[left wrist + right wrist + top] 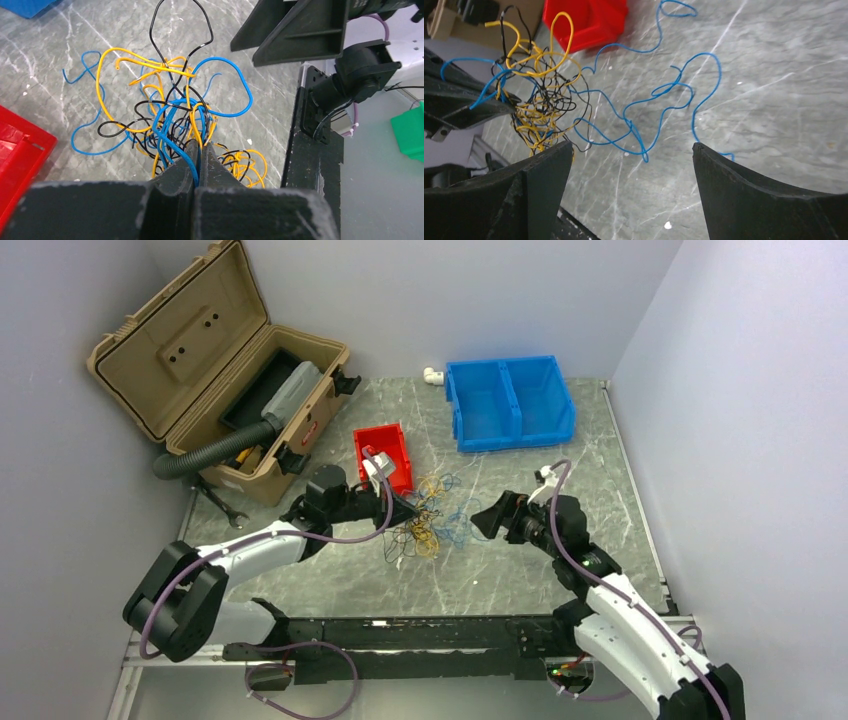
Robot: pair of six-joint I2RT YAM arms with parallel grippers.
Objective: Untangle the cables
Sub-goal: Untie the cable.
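Observation:
The cables [425, 515] are a fist-sized tangle of thin blue, yellow-orange and black wires in the middle of the marble table. My left gripper [408, 508] is shut on strands at the tangle's left side. In the left wrist view its jaws [201, 146] pinch a blue wire with yellow ones, and the tangle [170, 110] spreads out beyond the tips. My right gripper [483, 520] is open and empty, just right of the tangle. In the right wrist view its fingers [631, 150] stand wide apart over loose blue strands [659, 107], with the tangle [536, 100] at upper left.
A small red bin [384, 456] stands just behind the tangle. A blue two-compartment bin [510, 402] is at the back right. An open tan toolbox [225, 370] with a black corrugated hose [205, 453] is at the back left. A wrench [222, 503] lies by it.

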